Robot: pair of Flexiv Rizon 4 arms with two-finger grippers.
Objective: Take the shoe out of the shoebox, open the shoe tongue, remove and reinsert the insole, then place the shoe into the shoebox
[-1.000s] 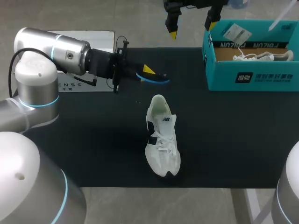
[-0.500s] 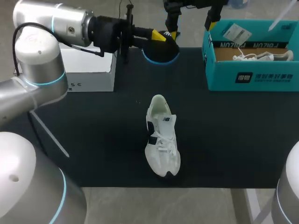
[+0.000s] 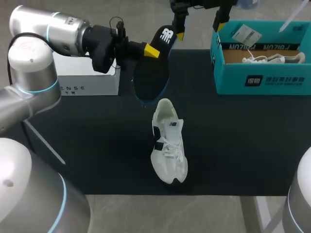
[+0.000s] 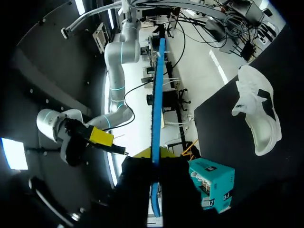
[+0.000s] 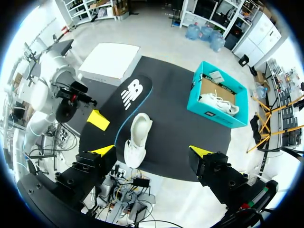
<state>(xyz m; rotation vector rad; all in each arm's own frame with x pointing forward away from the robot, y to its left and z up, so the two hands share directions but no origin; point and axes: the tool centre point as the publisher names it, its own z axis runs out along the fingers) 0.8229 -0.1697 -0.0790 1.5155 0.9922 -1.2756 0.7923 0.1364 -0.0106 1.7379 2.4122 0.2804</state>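
One insole (image 3: 153, 68) hangs clamped near one end in left gripper (image 3: 150, 50), at 11 o'clock of shoe (image 3: 167, 141) on table (image 3: 97, 145) | right gripper (image 3: 199, 30) gapes, holding nothing | insole looks light, thin, floppy; best held by edge, eased in toe-first.

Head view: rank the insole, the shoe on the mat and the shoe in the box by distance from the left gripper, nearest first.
1. Insole: held in the left gripper, hanging down from it.
2. Shoe on the mat: mid-table, on the near side of the gripper.
3. Shoe in the box: inside the teal shoebox, at the far right corner.
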